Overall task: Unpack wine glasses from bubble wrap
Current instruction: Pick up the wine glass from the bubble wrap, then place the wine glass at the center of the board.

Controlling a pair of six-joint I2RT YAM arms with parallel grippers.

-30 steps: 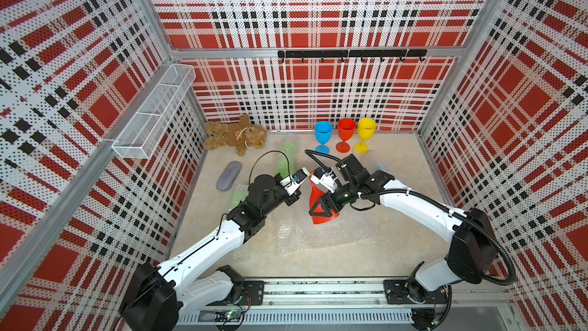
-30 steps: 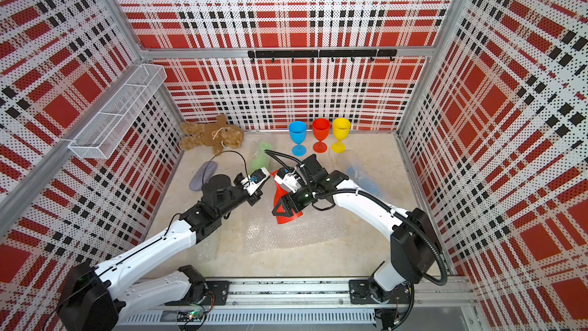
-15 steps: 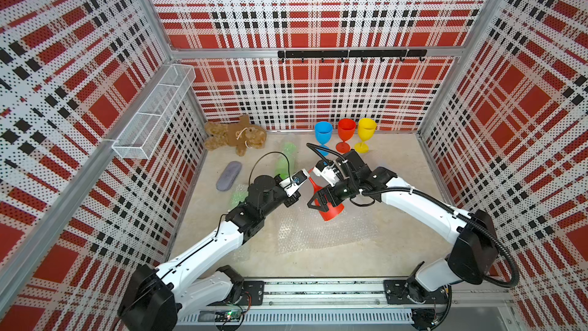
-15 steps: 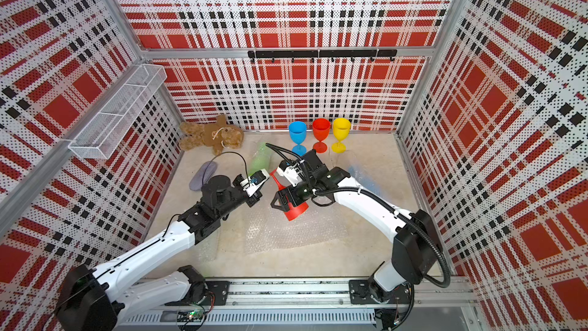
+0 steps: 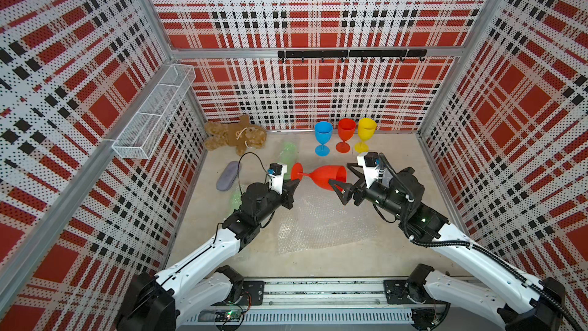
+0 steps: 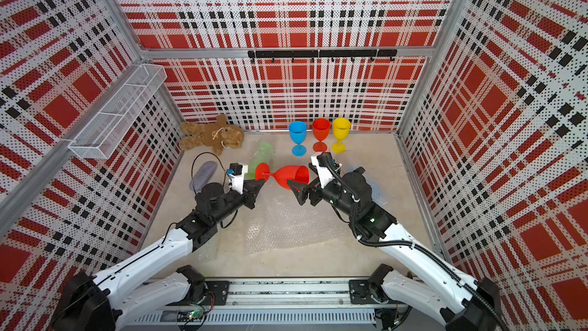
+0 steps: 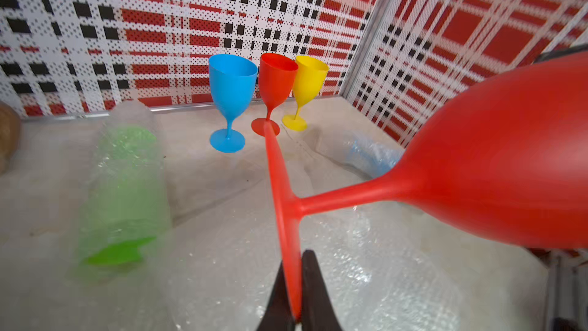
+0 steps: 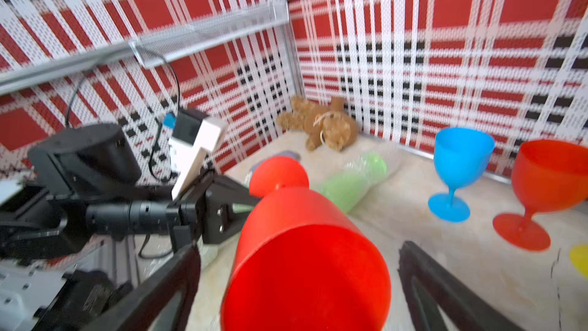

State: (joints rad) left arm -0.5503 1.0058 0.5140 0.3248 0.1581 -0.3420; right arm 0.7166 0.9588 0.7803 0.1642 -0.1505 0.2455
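Left gripper [image 5: 297, 182] pinched tight on the foot rim of a red glass [image 5: 324, 176], held sideways over a flat sheet of bubble wrap [image 5: 318, 224], foot toward the left arm. Right gripper [image 5: 342, 175] spread wide around the bowl's mouth, fingers [image 8: 171, 288] clear of it on both sides. Upright in a row at the back wall: blue glass [image 5: 323, 136], second red glass [image 5: 346, 133], yellow glass [image 5: 366, 132]. Wrapped and lying beside the row: green glass [image 5: 288, 154].
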